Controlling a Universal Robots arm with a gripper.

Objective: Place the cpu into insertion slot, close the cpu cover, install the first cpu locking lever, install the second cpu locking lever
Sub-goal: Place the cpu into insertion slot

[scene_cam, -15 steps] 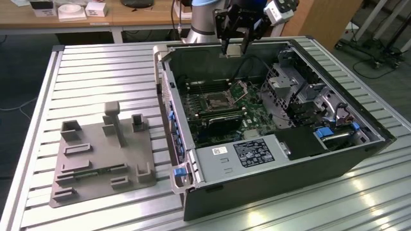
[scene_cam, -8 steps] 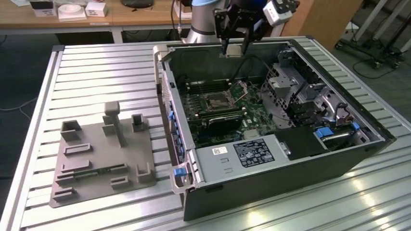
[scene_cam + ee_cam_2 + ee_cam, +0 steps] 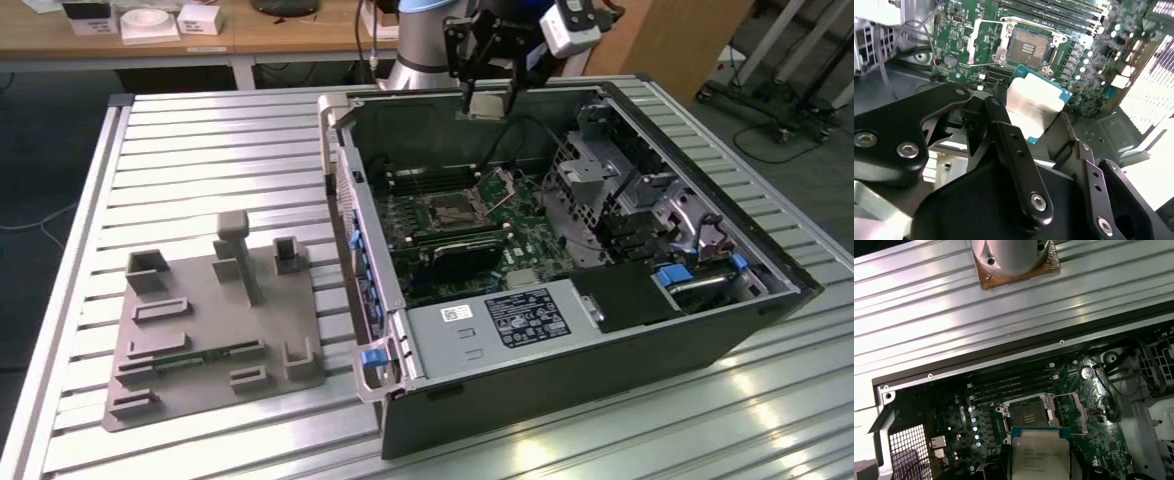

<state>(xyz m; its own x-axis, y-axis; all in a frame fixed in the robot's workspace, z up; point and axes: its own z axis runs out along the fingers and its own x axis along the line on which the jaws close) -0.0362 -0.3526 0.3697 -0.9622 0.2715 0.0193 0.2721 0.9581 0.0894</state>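
The gripper [image 3: 1032,126] grips the cpu [image 3: 1034,107] by two opposite edges, holding it in the air over the open computer case [image 3: 561,400]. The square chip's silver top faces the wrist cameras. Beyond it, on the green board, the insertion slot [image 3: 1029,48] lies bare, with the cpu cover [image 3: 986,42] swung open beside it.

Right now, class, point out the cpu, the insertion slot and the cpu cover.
the cpu [image 3: 1034,107]: second wrist view, centre of its metal top.
the insertion slot [image 3: 1029,48]: second wrist view, its centre.
the cpu cover [image 3: 999,52]: second wrist view, frame bar beside the slot.
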